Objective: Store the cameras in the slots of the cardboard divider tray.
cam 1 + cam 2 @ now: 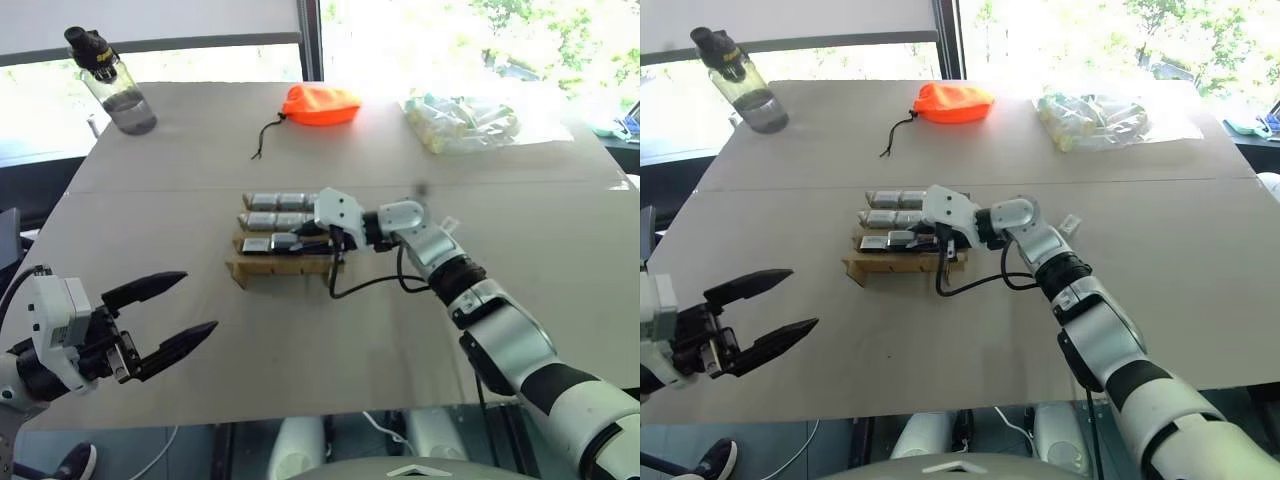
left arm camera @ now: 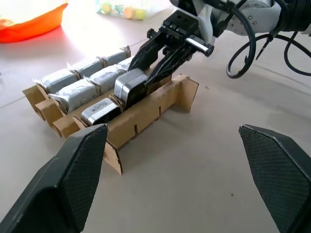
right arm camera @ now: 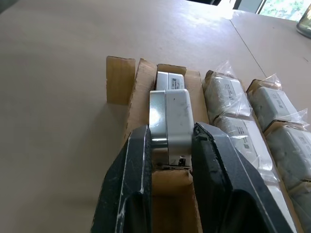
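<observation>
While my right tool [image 3: 167, 145] pinches a camera [image 3: 171, 119] lengthwise over the cardboard divider tray's [image 2: 146, 114] near row, directly above its slot, my left tool [image 1: 160, 318] gapes empty, well apart.

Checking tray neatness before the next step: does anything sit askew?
Yes. One small silver-grey boxy camera sticks up above its neighbours in the front row of the tan cardboard divider tray, gripped by the right end effector, not seated.

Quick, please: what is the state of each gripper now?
Left gripper: open, holding nothing.
Right gripper: closed on a camera over the cardboard divider tray.
</observation>
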`<state>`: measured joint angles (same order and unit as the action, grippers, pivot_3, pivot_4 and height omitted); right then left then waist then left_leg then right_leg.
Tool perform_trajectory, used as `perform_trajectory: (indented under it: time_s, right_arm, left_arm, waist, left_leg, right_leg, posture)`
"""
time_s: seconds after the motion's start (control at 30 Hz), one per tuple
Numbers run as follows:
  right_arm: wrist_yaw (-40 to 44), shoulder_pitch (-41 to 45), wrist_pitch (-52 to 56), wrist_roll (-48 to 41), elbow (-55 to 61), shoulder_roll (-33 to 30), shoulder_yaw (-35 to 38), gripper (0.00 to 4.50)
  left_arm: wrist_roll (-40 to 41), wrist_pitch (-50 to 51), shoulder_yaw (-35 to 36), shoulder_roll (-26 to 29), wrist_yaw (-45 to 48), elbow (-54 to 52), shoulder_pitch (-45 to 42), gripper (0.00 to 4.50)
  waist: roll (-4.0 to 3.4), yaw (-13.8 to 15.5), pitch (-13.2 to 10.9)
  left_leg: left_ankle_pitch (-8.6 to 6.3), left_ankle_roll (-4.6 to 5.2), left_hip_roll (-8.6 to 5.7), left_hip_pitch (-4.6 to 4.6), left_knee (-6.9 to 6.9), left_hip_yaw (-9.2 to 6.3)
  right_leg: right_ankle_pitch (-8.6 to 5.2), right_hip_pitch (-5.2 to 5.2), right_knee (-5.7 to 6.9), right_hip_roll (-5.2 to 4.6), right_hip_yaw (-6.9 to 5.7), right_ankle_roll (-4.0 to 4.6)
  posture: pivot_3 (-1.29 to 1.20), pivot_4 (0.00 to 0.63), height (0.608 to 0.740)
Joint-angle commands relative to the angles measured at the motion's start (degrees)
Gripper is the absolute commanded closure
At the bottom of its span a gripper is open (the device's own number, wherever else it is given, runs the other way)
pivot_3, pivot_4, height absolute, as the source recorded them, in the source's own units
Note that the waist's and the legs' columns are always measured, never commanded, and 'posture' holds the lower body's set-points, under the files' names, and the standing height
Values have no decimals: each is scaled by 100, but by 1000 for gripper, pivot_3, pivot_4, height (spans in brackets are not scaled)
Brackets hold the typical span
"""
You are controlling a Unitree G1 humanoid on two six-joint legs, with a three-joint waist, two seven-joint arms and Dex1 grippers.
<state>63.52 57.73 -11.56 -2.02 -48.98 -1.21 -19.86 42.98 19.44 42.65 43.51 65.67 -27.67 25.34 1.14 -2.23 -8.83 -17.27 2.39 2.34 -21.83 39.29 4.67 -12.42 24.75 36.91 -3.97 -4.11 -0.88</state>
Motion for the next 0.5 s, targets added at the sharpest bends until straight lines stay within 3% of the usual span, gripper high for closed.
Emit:
perform_trajectory:
  time_s: [0.03,0.13,0.17,0.33,0.5]
  right_arm:
    - [40,155,25,26,-156,26,138,3893]
    - [189,154,127,9,-217,45,154,3893]
    - [220,149,141,9,-228,52,165,2859]
    - [115,107,224,-174,39,44,425,604]
    - [189,-342,1161,-664,1817,-305,681,604]
  left_arm:
    - [52,-42,26,58,-16,-19,-56,0]
    - [25,-48,6,62,-7,0,-79,0]
    - [15,-53,-1,65,-3,8,-81,0]
    - [-4,-50,-68,83,28,31,-138,0]
    - [6,-32,-168,117,82,53,-215,0]
  waist:
    - [-2,-2,-1]
    - [-4,-2,-2]
    - [-3,-2,-2]
    - [-5,-10,-3]
    - [-5,7,-3]
  left_leg:
    - [0,0,0,1,0,1]
    - [0,0,-1,1,1,-1]
    - [0,0,0,1,0,-1]
    - [0,-1,0,-2,-2,-5]
    - [0,-1,1,-7,-2,-11]
  right_leg:
    - [0,-1,0,-1,0,0]
    - [0,-3,0,-4,2,0]
    - [0,-3,0,-5,2,0]
    - [0,-2,-5,-7,4,1]
    - [0,-2,-7,-14,2,0]
  posture:
    - [0,150,740]
    - [0,150,740]
    - [0,150,740]
    - [0,150,740]
    - [0,150,740]
